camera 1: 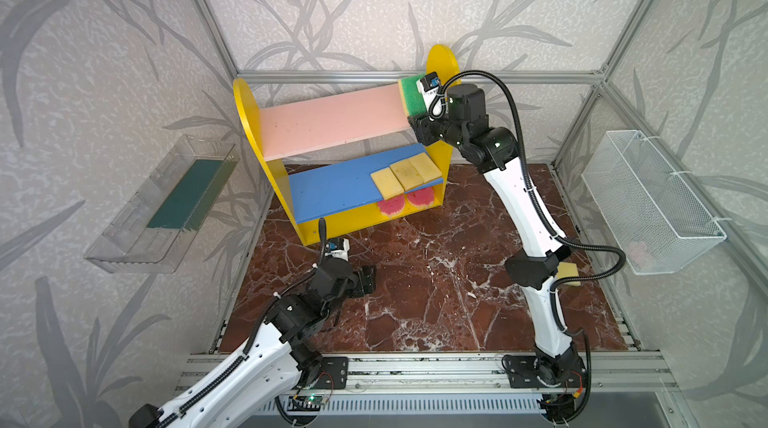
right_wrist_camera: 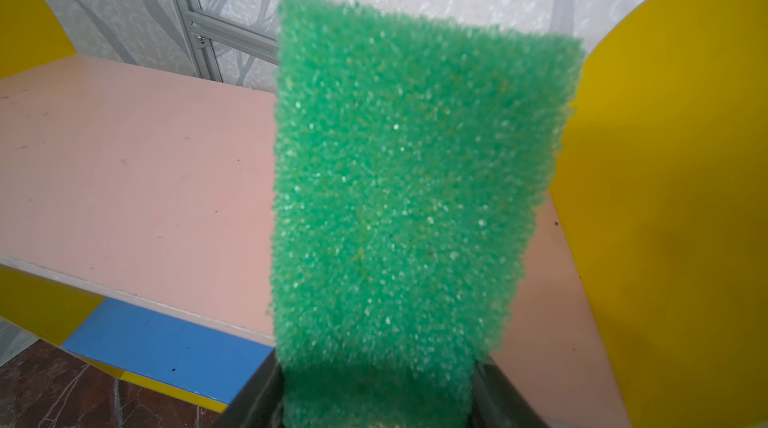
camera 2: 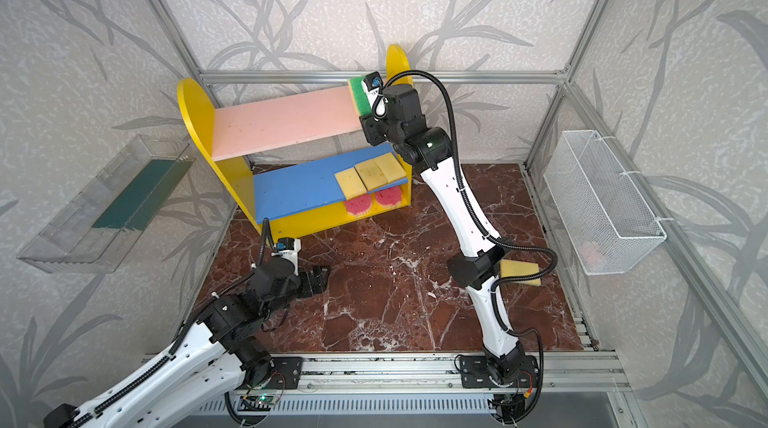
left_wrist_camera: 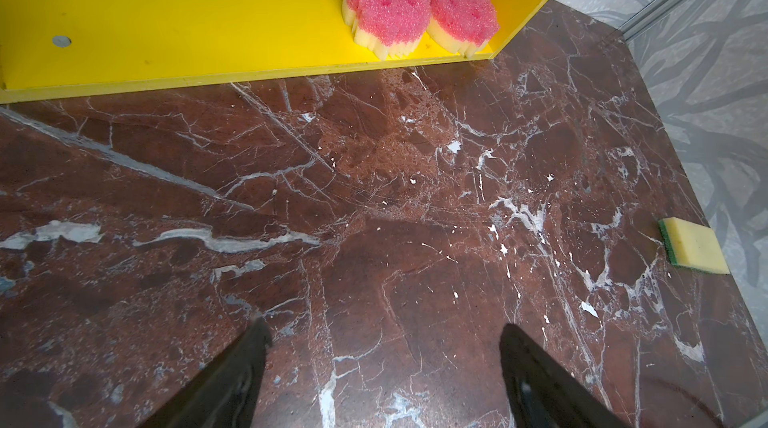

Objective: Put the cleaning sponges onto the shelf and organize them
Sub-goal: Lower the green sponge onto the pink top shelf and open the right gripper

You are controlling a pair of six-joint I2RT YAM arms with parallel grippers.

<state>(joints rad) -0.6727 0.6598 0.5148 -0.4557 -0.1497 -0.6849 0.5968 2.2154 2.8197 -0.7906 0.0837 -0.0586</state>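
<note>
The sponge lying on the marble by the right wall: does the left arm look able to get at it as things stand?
Probably not easily. The loose sponge lies far across from the open left gripper, and in both top views the right arm's elbow hangs over it; the marble between is bare.

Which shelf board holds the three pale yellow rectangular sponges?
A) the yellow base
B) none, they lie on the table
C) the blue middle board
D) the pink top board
C: in both top views the three pale yellow sponges lie side by side at the right end of the blue middle board.
</note>
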